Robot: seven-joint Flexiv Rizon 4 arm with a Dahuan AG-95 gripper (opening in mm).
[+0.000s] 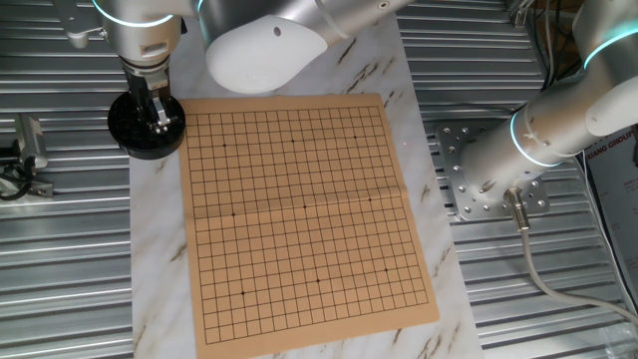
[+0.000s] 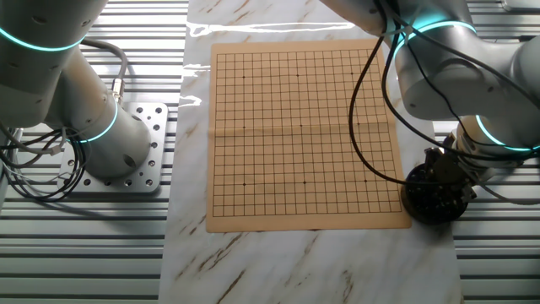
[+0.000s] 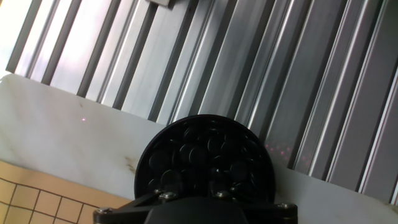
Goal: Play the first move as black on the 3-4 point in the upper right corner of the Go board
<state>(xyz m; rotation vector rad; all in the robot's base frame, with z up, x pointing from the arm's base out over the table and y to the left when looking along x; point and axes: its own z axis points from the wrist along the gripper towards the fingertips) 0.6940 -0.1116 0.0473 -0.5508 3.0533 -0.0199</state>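
From my seat I see a ribbed metal surface (image 1: 60, 259) of long grey slats, with a white marble-patterned sheet (image 1: 159, 269) laid over its middle. The tan board (image 1: 304, 214) lies flat on that sheet (a faint crease crosses its middle). The round black bowl (image 1: 140, 128) of dark stones sits just off one board corner, straddling the sheet's edge. A bolted plate (image 2: 143, 152) rests on the slats beside the sheet.

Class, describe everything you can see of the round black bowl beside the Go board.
The bowl is round, black and low-walled, seemingly plastic, upright and lidless, filled with glossy black stones. It stands on the marble sheet off one corner of the board, partly over the ribbed metal table. The gripper reaches into it; its jaws' state is unclear.
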